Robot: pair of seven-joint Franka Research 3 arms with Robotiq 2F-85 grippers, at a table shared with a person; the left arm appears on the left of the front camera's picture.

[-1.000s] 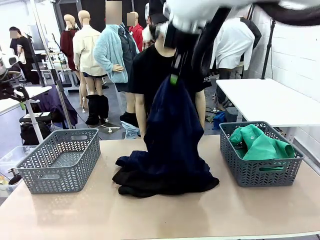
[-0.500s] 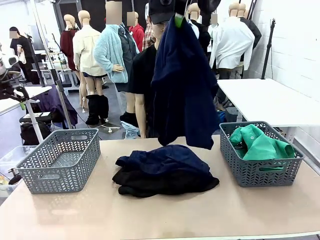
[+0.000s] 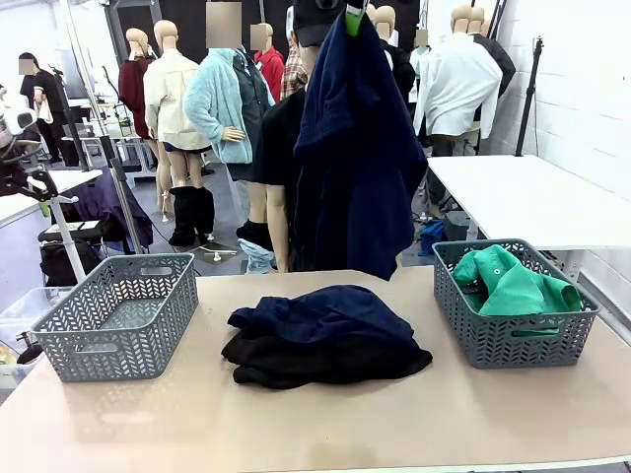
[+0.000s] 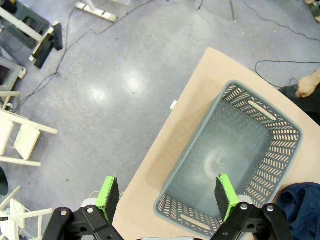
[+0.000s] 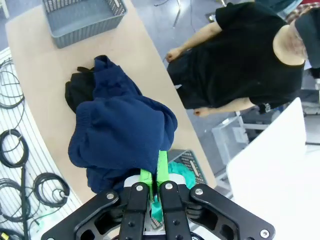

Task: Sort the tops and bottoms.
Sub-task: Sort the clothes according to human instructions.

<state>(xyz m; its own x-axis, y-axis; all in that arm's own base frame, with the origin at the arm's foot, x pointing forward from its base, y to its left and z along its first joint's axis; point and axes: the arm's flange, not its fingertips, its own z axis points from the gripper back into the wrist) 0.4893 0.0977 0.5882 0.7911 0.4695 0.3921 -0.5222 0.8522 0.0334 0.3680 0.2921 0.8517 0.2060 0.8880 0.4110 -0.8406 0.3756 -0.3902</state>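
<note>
In the front view, the navy shirt (image 3: 355, 158) is being held hanging straight above the pile (image 3: 325, 335) of dark garments on the table (image 3: 296, 434), with its hem just above the top of the pile. The right gripper (image 3: 353, 18) is being seen there as little more than its green pads. In the right wrist view the pinch itself is being shown: the right gripper (image 5: 155, 172) is being kept pressed together on a fold of the navy shirt (image 5: 120, 135), with the pile (image 5: 82, 90) beneath and a person (image 5: 240, 65) on the far side of the pile. In the left wrist view the left gripper (image 4: 166, 192) is being held spread, gripping nothing, over the left basket (image 4: 280, 150).

Two tops are being counted: the navy one, and one green shirt (image 3: 513, 281) lying in the right basket (image 3: 473, 340), right of the pile. Two grey baskets are being counted; the left basket (image 3: 118, 315) is standing left of the pile.

Against a second ago, the navy shirt is being carried higher: then it was still draped onto the pile.
</note>
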